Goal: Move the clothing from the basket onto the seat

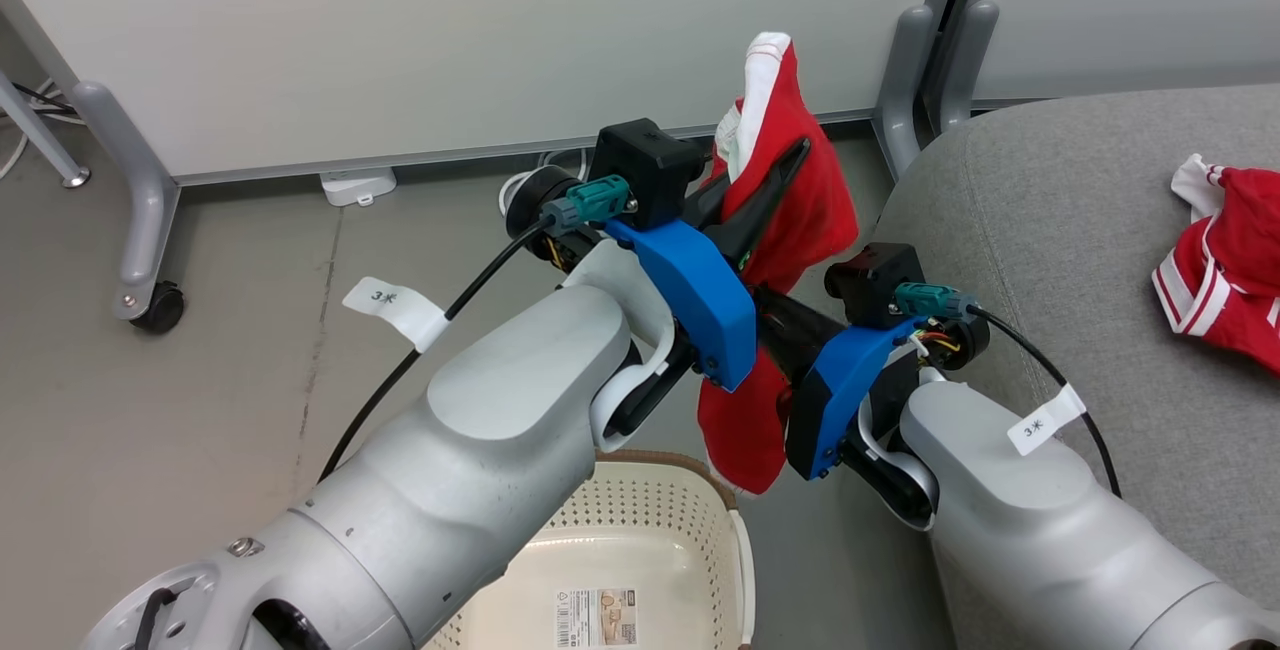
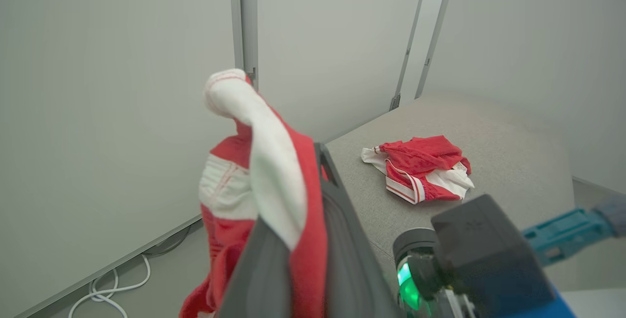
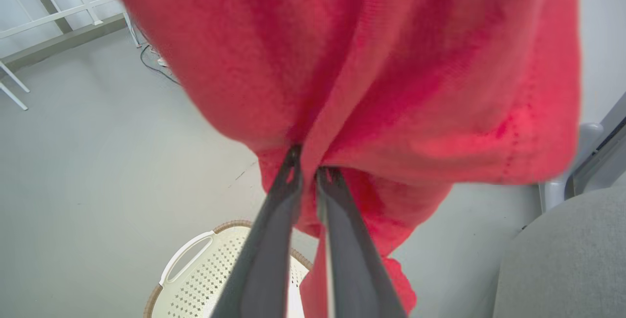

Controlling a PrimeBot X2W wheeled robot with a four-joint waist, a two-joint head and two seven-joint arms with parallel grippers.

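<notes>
The red garment (image 1: 800,220) hangs limp above the basket (image 1: 640,530), the left pincer (image 2: 303,181) clamped on its white-trimmed top, the right pincer (image 3: 308,164) shut on a lower fold. Light and floppy, it should hold best by bunched cloth; a second garment (image 1: 1230,260) lies on the seat (image 1: 1050,230)

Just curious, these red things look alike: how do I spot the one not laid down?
Find the big grey seat, then look left, above the cream basket. A red garment hangs there, pinched by the left gripper and right gripper; its twin lies crumpled on the seat.

Basket (image 1: 640,502) half hidden behind forearm (image 1: 500,430); far garment (image 1: 1235,270) cut by edge.
</notes>
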